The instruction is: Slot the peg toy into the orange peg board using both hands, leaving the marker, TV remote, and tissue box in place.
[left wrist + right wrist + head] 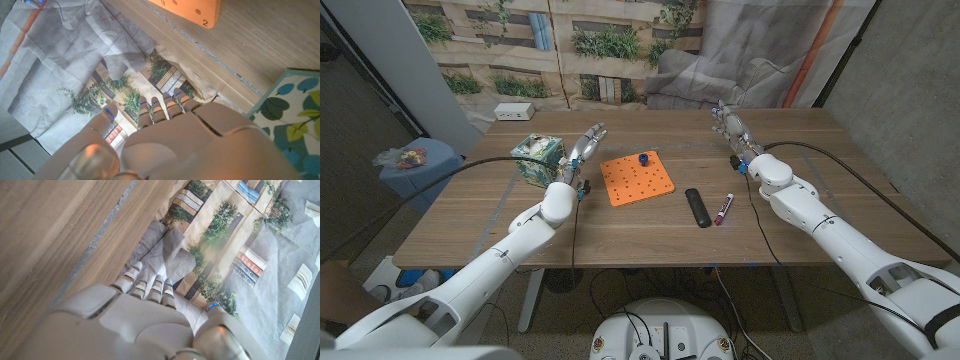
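The orange board (637,178) lies in the middle of the table (520,215), a blue peg (643,158) on its top edge. The left hand (582,152) and right hand (732,127) hold nothing, fingers straight.

The orange peg board (637,177) lay flat mid-table — a small blue peg toy (643,158) standing on its far edge.

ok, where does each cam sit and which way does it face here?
Head view: on the robot's head, looking down at the table; both arms, left hand, right hand.
Left wrist view: behind the left hand, facing the orange peg board and tissue box.
Right wrist view: behind the right hand, facing the table's far edge.
Shared: both wrist views show the backdrop.
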Tool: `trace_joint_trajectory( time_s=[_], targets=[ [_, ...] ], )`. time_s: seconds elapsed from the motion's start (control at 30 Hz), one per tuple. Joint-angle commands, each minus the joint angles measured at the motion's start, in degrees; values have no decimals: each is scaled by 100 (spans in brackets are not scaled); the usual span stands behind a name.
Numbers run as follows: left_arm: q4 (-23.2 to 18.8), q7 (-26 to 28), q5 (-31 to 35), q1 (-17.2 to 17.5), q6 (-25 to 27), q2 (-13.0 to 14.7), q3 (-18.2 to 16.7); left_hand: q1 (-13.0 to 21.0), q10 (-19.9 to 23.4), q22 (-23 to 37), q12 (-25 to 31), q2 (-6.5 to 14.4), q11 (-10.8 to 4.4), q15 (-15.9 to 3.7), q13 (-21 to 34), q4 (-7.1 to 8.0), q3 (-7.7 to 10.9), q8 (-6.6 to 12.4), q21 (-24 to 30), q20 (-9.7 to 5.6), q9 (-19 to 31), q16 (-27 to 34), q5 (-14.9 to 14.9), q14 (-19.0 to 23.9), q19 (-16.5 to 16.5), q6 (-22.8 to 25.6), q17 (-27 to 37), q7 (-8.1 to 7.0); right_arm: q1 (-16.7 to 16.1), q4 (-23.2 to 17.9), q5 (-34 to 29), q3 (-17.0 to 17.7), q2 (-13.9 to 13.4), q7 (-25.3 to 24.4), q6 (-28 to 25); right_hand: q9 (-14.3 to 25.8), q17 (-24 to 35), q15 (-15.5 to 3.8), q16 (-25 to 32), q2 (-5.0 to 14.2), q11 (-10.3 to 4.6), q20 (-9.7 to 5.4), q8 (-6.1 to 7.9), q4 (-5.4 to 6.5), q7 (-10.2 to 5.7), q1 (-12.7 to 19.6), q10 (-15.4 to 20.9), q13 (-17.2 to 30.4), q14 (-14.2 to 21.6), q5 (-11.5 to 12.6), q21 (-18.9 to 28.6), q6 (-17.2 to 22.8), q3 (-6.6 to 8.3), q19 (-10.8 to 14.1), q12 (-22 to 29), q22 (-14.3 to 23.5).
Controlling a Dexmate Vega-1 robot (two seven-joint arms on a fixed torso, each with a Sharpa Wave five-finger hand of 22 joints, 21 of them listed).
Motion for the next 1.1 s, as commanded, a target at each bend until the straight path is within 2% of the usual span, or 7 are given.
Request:
trace_joint_trajectory(
  time_s=[0.03,0.2,0.47,0.57,0.67,0.83,1.1],
  targets=[
    [581,-136,-1006,-104,-432,-459,-28,-3,-66,14,-24,384,3,-217,18,27,-74,-38,-18,-682,-4,-12,-18,-42,15,-108,43,-2,32,779,698,233,164,558,566,-9,19,-127,-24,59,24,-103,2,-16,3,-50,-20,-8,-59,-18,-8,-51,12,-51,2,17],
    [825,-164,-1145,-145,-741,-589,-24,-31,-115,14,-32,375,11,-208,18,52,-86,-44,-19,-681,-4,-11,-10,-53,16,-158,44,0,40,1015,932,297,283,746,766,-14,34,-115,-25,61,58,-113,-19,12,66,-101,-99,-13,-88,-20,-25,-190,-2,-140,-9,16],
    [1298,-362,-1560,-169,-1311,-832,-106,-136,-175,16,-27,315,5,-211,19,134,-157,-68,-20,-680,-5,0,-4,-66,14,-337,54,-48,58,1807,1786,668,914,1452,1675,-23,21,9,-19,3,69,-73,18,0,-14,-122,-121,-23,-55,-27,-79,-203,-21,-470,12,16],
    [1390,-565,-1802,-167,-1383,-887,-143,-161,-206,16,-31,297,16,-214,19,153,-176,-60,-28,-680,-6,1,-1,-68,-7,-352,54,-62,7,1740,1662,639,892,1243,1689,-25,12,51,-28,-10,77,-66,2,-6,-16,-124,-164,-26,-66,-29,-76,-274,-25,-549,2,17],
    [1550,-800,-2054,-195,-1515,-969,-183,-186,-206,17,-21,261,3,-213,18,159,-201,-62,-47,-673,-10,-1,2,-72,-61,-403,49,-136,-9,1795,1783,678,945,1314,1701,-28,1,49,-30,-18,64,-65,-18,-14,-143,-123,-193,-29,-57,-30,-54,-380,-23,-576,1,17],
    [1738,-1112,-2287,-280,-1591,-984,-217,-234,-287,18,-31,204,-26,-219,15,169,-251,-75,-75,-700,-18,-22,15,-139,-173,-580,38,-149,-32,1824,1887,699,976,1335,1614,-31,-12,11,-63,-20,93,-128,-33,-23,-39,-123,-302,-34,-133,-31,-49,-529,-18,-679,-20,17],
    [2092,-1552,-2627,-451,-1740,-1109,-259,-298,-473,19,-55,156,-7,-243,10,201,-323,-55,-101,-757,-27,-50,27,-326,-369,-738,35,-84,-94,1844,2013,745,1053,1236,1499,-38,7,12,-91,-2,170,-202,-8,35,439,-210,-411,-43,-305,-32,-15,-712,-46,-763,-11,18]
  ],
)
